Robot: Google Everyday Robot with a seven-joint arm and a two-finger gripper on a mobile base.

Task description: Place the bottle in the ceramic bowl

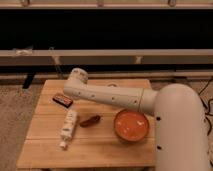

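One white arm reaches across the wooden table and ends in a rounded tip over the table's far left part. The gripper sits at that tip, above the boards and holding nothing that shows. Whether it is spread or pressed together I cannot tell.

Just nearer the camera than the gripper, and slightly to its left in the picture, a flat dark bar lies on the wood. Further toward the camera from the gripper, almost straight below it in the picture, the bottle lies on its side on the table with its narrow cap end pointing at the near edge. It is well apart from the gripper and not touched by it.

A dark red chili-shaped thing lies just beside the bottle, on the side toward the ceramic bowl. The bowl stands upright on the table, near the arm's thick base and far from the gripper, and nothing shows inside it. The bottle and the bowl are apart, with the chili-shaped thing between them.
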